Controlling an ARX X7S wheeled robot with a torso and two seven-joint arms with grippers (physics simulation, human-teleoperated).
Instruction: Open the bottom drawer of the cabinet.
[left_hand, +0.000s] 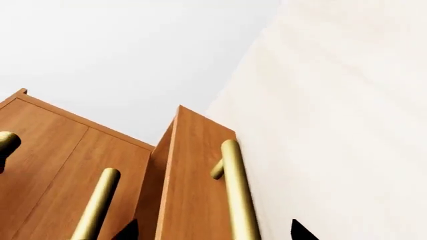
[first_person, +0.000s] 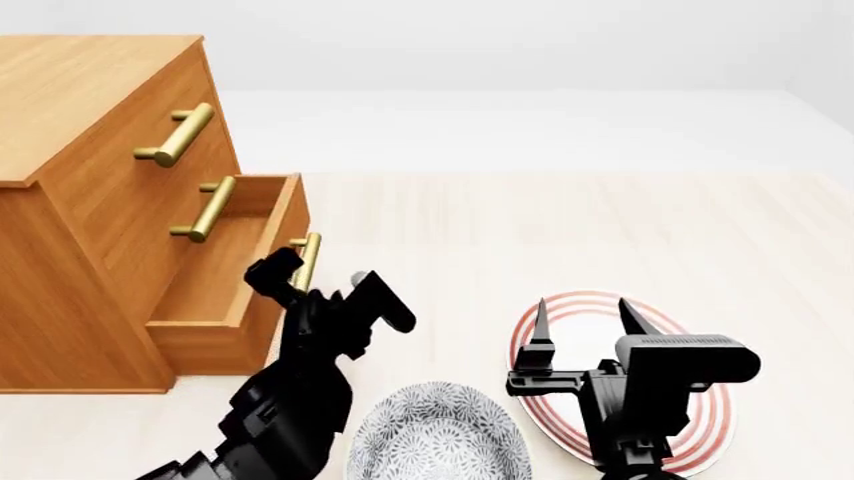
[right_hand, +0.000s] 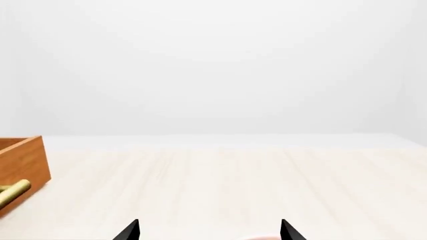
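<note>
The left gripper (first_person: 296, 272) reaches far-left, its fingers spread apart. The right gripper (first_person: 585, 322) hovers near-right, fingers parted, pointing away.

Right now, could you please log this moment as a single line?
orange-brown wooden cabinet | bottom drawer pulled out | left gripper open around its brass bar handle | right gripper open, idle above striped plate

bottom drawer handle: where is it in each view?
Head: the bottom drawer's brass handle sits left of centre, by the left gripper.
Left wrist: the handle is the bar at lower centre.
Right wrist: the handle's end shows at the left edge.
Shared landmark: the pulled-out drawer front.
</note>
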